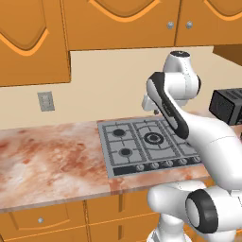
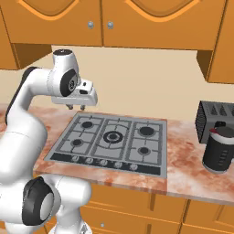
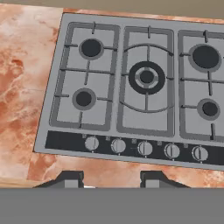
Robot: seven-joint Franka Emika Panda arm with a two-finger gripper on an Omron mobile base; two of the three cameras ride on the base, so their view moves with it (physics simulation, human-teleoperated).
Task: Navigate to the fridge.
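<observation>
Facing: I stand before a marble counter (image 1: pixel 52 165) with a grey hob (image 2: pixel 109 139) set into it; orange cupboards (image 1: pixel 118 21) hang above and orange drawers (image 1: pixel 42 220) sit below.
Fridge: I cannot place it; what I see from the base and from my hand is counter, hob, wall and cupboards.
My gripper (image 2: pixel 77 107): it hangs in the air over the front edge of the hob, left of its middle, well above it, pointing down, touching nothing.
Hand state: my two fingertips (image 3: pixel 70 178) stand apart with bare counter edge showing between them, so my hand is open and holds nothing.
Hob: five burners, a large ringed one (image 3: pixel 146 77) in the middle, two on each side, under grey grates; a dark strip along the front carries five round knobs (image 3: pixel 145 148).
Right of hob: a black toaster (image 2: pixel 215 119) stands on the counter near the wall, and a dark kettle-like jug (image 2: pixel 220 151) stands just in front of it, closer to the counter edge.
Wall: cream, with a grey switch plate (image 1: pixel 46 101) to the left of the hob, above the counter.
My arm: it rises from the base in front of the drawers and bends forward over the hob's near edge.
</observation>
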